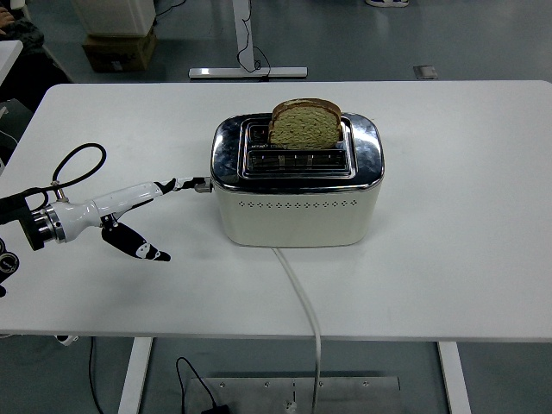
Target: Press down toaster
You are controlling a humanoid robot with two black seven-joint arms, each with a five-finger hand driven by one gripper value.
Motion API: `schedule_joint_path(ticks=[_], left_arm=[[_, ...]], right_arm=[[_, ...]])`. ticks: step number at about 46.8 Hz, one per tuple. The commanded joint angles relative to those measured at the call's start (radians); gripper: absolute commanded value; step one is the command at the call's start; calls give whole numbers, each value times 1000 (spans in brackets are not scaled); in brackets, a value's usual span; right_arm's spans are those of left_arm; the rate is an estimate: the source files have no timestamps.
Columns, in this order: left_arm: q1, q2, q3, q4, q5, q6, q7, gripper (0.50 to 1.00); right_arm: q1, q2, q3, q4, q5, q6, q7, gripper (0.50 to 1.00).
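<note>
Head view: toaster [297, 194] at table [466, 216] centre, bread slice [305, 123] upright in rear slot, white cord [302, 302] trailing to 6 o'clock. Left hand [121, 216] enters from 9 o'clock; fingers [168, 185] extended, spread, gripping nothing, tip touching lever [202, 184] on toaster's 9 o'clock side. Thumb [138, 248] points toward 5 o'clock.
</note>
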Motion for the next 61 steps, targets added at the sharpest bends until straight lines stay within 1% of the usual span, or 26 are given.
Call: schedule_joint_path(ticks=[1,18,35,53,61], left_arm=[[2,-1,0,1,0,0,2,1000],[20,-1,0,17,0,3,5,1000],[15,-30,14,54,0,5,5,1000],[14,-56,54,90,0,35,5,1000],[14,-62,60,113,0,38,5,1000]], right_arm=[[0,0,0,0,0,0,0,998],[0,0,0,0,0,0,0,998],[0,0,0,0,0,0,0,998],[0,0,0,-1,0,0,0,998],[0,0,0,0,0,0,0,998]])
